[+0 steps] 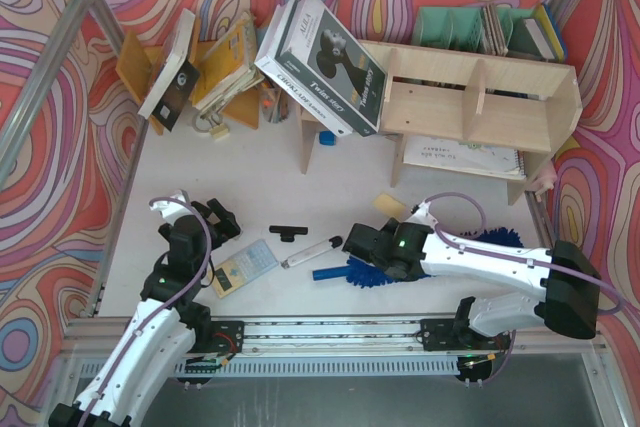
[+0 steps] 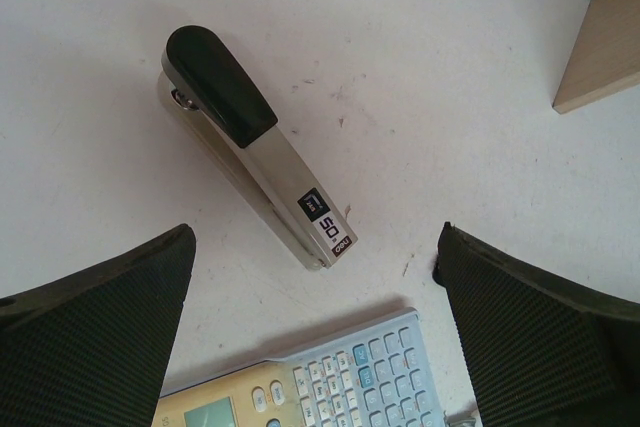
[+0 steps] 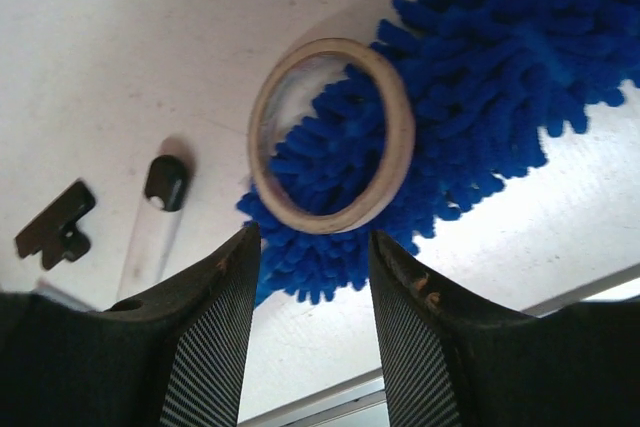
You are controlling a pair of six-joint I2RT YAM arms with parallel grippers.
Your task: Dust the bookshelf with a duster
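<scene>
From above: shows the duster (image 1: 365, 273) flat on the bench (image 1: 230, 167) near the front edge, running under the right arm with its handle pointing left, well apart from the bookshelf (image 1: 480, 97) at the back right. Puts the right claw (image 1: 358, 242) low over the handle end of the fluff, probably lined up for a pick. Places the left claw (image 1: 222, 219) off to the side above a calculator (image 1: 243, 267), likely parked clear of the work. Also catches a black clip and a white cutter-like tool between the two arms and a big box (image 1: 320, 62) leaning on the bookshelf's left end. Hides anything directly under the right claw.

Left wrist: confirms the left claw spread wide and gripping nothing, with stapler and calculator lying on bare bench below. Gives no sight of the duster.

Right wrist: reveals a ring of tape (image 3: 400, 132) resting on the blue fluff, unseen from above. Shows the right claw half spread, straddling the fluffy tip, pinching nothing yet; cannot tell about contact with the strands. Suggests a grip needing to stay clear of that ring and find the handle, hidden in this frame
</scene>
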